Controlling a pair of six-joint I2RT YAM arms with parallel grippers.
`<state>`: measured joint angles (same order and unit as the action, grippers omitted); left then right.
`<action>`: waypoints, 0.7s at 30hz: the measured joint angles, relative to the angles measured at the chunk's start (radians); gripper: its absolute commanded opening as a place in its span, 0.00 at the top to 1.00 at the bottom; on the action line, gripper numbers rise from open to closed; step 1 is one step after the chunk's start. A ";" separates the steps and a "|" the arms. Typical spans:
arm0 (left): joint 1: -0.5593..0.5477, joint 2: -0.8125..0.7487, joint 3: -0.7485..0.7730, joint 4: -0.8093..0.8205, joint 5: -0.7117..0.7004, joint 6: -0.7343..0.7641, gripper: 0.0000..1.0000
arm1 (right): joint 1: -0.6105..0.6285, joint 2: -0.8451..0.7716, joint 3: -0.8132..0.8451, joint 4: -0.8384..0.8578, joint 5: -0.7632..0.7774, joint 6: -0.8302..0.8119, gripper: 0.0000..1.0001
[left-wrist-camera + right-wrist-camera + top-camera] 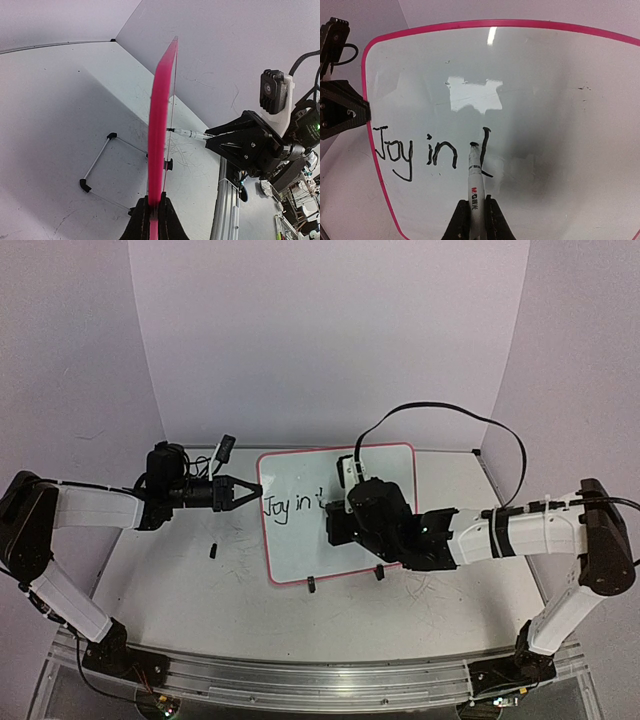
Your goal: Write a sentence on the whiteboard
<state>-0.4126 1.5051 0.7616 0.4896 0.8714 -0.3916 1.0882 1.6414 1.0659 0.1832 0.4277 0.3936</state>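
Observation:
The whiteboard (300, 475), white with a pink rim, stands tilted at the table's middle. "Joy in" and the start of another letter are written on it in black (415, 150). My left gripper (250, 492) is shut on the board's left edge, and in the left wrist view the pink rim (160, 125) runs edge-on out of the jaws (155, 212). My right gripper (476, 215) is shut on a white marker (475, 182). The marker's black tip touches the board just right of "in". The marker (192, 134) also shows meeting the board's face in the left wrist view.
A small black piece (213, 549) lies on the table left of the board. Two black clip feet (312, 585) sit at the board's near edge. A thin wire stand (97, 165) rests behind the board. A black cable (450, 415) loops over the right arm.

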 measured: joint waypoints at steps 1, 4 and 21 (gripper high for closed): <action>0.000 0.000 0.000 0.000 0.000 0.000 1.00 | 0.000 0.001 0.003 -0.005 0.002 0.003 1.00; 0.000 0.000 0.000 -0.001 -0.001 0.000 1.00 | 0.000 0.001 0.009 -0.021 0.010 0.013 1.00; 0.000 0.000 0.000 -0.001 0.001 0.001 1.00 | -0.014 -0.116 -0.122 0.018 0.012 0.028 1.00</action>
<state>-0.4126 1.5047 0.7616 0.4881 0.8720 -0.3904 1.0737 1.5252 0.9443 0.2008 0.4398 0.4221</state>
